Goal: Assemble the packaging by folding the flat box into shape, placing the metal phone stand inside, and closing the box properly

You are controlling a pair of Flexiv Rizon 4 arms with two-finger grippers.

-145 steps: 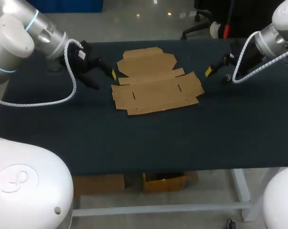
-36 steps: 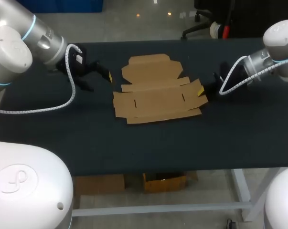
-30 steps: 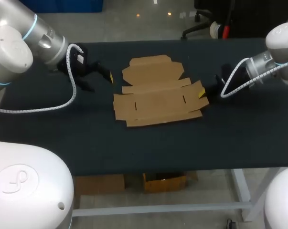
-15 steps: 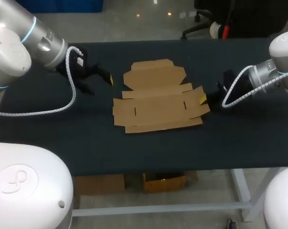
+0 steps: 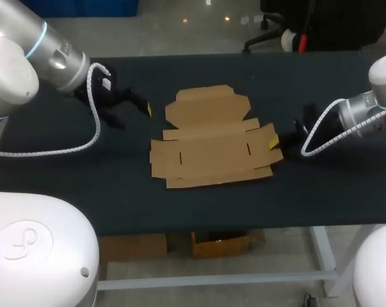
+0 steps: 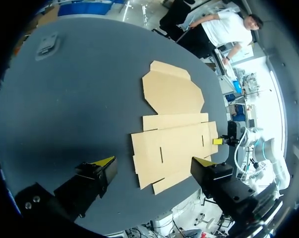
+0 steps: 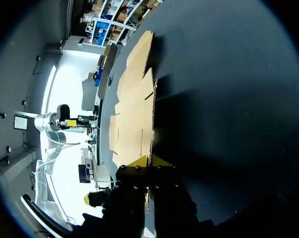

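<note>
Dark matte table (image 5: 199,211), cloth-like. Right gripper (image 5: 274,142) clenched on the right flap (image 5: 267,134) of the box (image 5: 209,153); its wrist view shows both tips pinching the thin edge. Left gripper (image 5: 134,112) released, fingers wide, off the box's left side, touching nothing. Box lies flat mid-table: plain brown corrugated card, die-cut, with slots, crease lines, and a notched lid panel on its far side. Grey metal-looking piece (image 6: 45,45) sits well left of the box, likely the stand. Step, my read: drag the box by its right flap toward the table's near side. Later, fold on the crease, not mid-panel. Card is light and will slide, so pin the base with the left before folding.
</note>
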